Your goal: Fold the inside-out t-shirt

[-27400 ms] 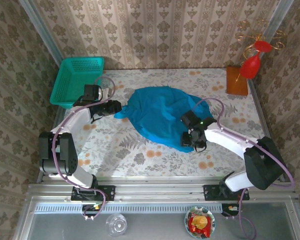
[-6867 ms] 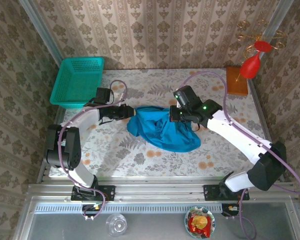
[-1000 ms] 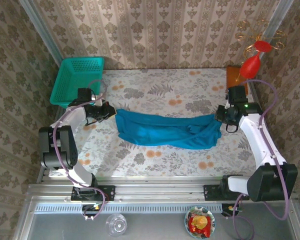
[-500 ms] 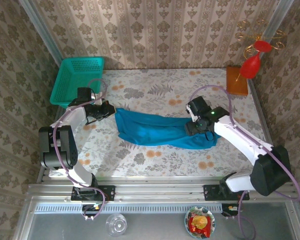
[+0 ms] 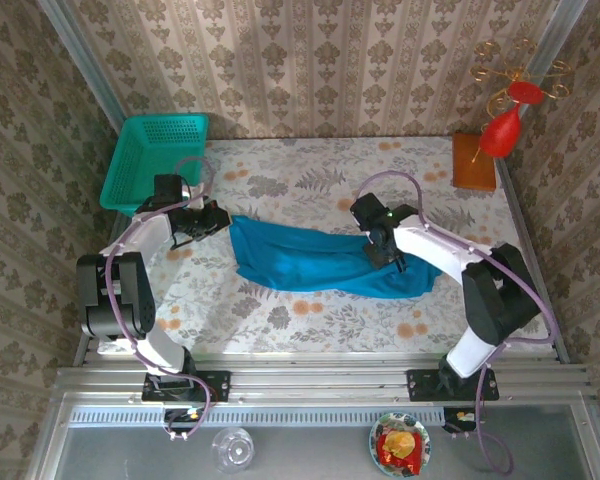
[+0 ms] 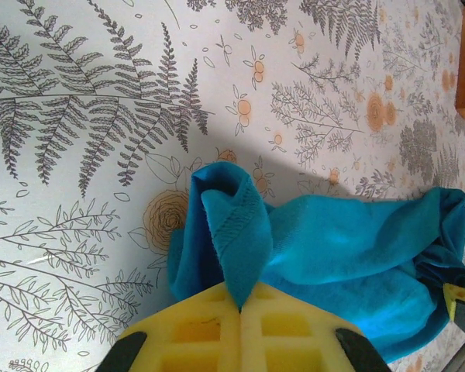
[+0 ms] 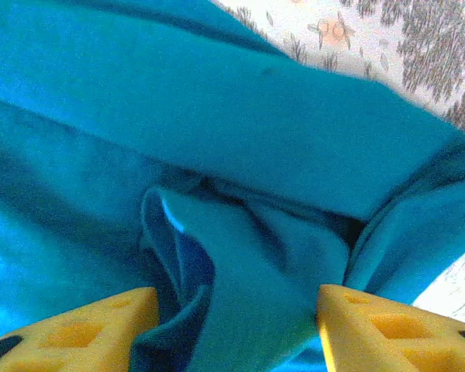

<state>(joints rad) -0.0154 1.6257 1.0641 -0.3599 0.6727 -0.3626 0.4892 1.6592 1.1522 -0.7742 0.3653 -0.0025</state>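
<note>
The inside-out t-shirt (image 5: 310,262) is stretched along the desk (image 5: 310,180), its left end pinched by the left pincer (image 6: 240,308); the right pincer (image 7: 236,302) is held spread over its right folds.

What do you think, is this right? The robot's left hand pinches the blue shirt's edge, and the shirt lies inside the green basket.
Not quite. The left hand does pinch the edge of the blue shirt, but the shirt lies stretched out on the table, not inside the green basket. The top view shows it.
</note>
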